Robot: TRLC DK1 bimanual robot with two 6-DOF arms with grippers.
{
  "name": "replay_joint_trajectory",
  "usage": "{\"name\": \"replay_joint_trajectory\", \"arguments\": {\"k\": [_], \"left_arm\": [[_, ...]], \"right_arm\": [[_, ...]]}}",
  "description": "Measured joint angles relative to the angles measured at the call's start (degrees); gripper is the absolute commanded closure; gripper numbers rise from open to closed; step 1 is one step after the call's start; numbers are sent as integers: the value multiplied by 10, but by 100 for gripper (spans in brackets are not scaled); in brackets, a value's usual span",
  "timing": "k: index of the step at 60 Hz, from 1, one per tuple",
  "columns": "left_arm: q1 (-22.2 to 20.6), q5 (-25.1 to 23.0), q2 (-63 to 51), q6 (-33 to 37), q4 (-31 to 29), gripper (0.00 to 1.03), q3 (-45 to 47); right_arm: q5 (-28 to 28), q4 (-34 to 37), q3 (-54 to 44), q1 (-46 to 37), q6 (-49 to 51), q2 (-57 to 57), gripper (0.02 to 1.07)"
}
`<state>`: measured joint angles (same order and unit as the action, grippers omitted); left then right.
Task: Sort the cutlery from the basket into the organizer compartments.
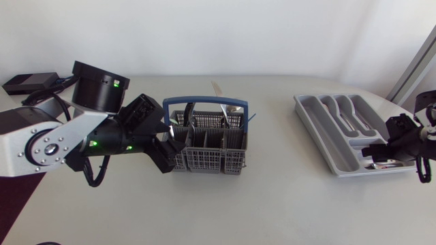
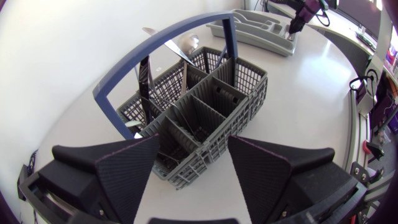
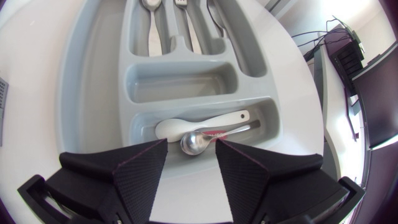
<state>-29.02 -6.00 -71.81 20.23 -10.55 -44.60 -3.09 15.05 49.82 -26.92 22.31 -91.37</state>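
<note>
depositing looks done: right end effector [image 3: 193,144], wide and empty, hangs over a metal spoon [image 3: 198,142] lying in the organizer [image 3: 93,93]. left end effector [image 2: 194,138], wide, faces the basket [image 2: 214,106] just ahead; next likely needs pinching an upright handle.

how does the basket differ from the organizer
The basket is dark grey mesh with a blue arched handle; the organizer is a pale grey solid tray with no handle. In the basket, cutlery stands upright; in the organizer it lies flat. The basket sits ahead of the left gripper, the organizer under the right gripper. Both are divided into compartments.
</note>
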Motion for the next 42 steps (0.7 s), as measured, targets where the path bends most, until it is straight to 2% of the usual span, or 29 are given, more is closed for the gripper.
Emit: {"name": "replay_joint_trajectory", "arguments": {"k": [11, 21, 32, 42], "left_arm": [[-2, 15, -14, -14, 8, 28, -10], [-17, 49, -33, -27, 54, 29, -13], [-40, 90, -51, -48, 123, 34, -9], [-47, 113, -98, -80, 136, 35, -13]], "right_arm": [[40, 52, 0, 7, -16, 110, 37], [87, 82, 0, 28, -51, 187, 35], [122, 77, -13, 57, -85, 206, 35], [145, 54, -23, 78, -108, 188, 35]]}}
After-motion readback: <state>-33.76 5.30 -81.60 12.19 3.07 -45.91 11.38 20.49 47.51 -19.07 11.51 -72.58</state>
